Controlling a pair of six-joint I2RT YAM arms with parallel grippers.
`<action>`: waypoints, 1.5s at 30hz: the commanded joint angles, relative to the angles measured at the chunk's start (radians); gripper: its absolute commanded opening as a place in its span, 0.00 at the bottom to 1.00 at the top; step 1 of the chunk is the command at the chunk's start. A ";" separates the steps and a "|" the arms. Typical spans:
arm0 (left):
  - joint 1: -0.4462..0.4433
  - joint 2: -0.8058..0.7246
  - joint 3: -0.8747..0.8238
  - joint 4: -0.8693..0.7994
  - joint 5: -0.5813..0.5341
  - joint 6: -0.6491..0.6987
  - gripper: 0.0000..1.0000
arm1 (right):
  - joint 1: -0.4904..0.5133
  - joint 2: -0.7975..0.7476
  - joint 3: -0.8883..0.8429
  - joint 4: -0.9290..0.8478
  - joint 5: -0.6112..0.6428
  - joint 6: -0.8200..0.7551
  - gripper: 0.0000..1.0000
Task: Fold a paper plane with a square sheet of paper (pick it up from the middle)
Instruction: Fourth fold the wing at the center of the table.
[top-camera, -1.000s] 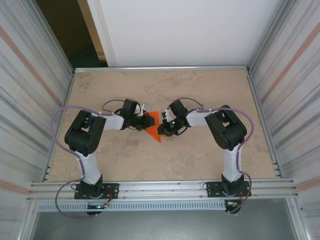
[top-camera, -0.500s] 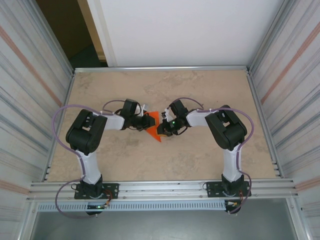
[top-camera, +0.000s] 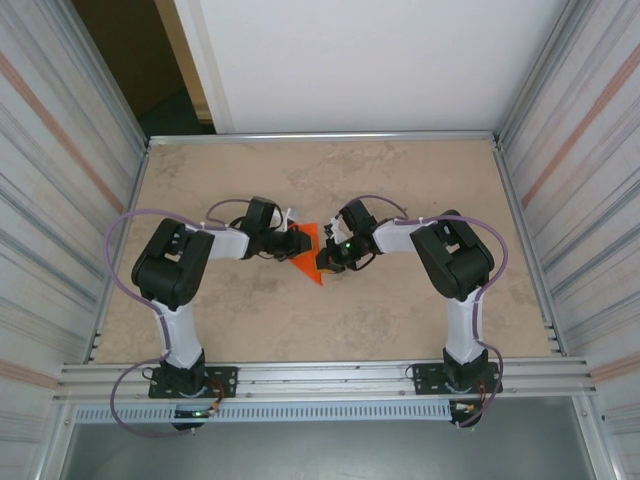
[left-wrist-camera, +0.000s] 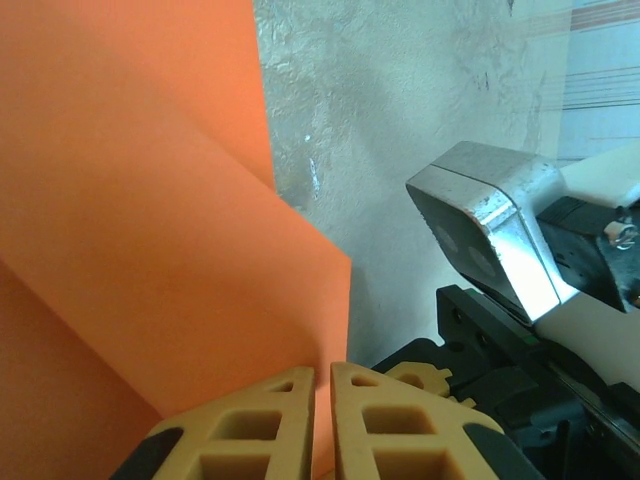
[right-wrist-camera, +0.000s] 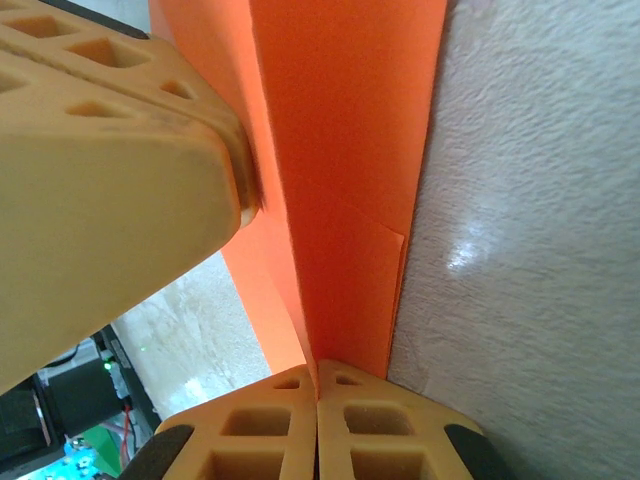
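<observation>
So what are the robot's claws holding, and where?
Only the right claw holds the folded orange paper. The left claw is nearly shut, its tips against the paper; the right claw is shut on the edge of its folded layers.

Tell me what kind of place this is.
Probably a robot lab work cell: a marbled table boxed in by ribbed walls and metal rails, and two arms bolted at its near edge, the left gripper nearly shut against orange paper and the right gripper shut on it.

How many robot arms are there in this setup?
2. The left arm stands at the table's near-left, the right arm at near-right. The left gripper touches and the right gripper pinches the orange paper mid-table.
</observation>
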 joint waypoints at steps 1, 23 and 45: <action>0.004 -0.032 0.015 0.002 0.007 0.002 0.14 | -0.019 0.041 -0.029 -0.073 0.075 0.015 0.05; 0.034 -0.006 -0.034 0.094 0.045 -0.024 0.15 | -0.020 0.042 -0.035 -0.064 0.074 0.019 0.05; 0.025 0.049 -0.007 0.071 0.046 -0.015 0.15 | -0.019 0.047 -0.031 -0.069 0.072 0.020 0.06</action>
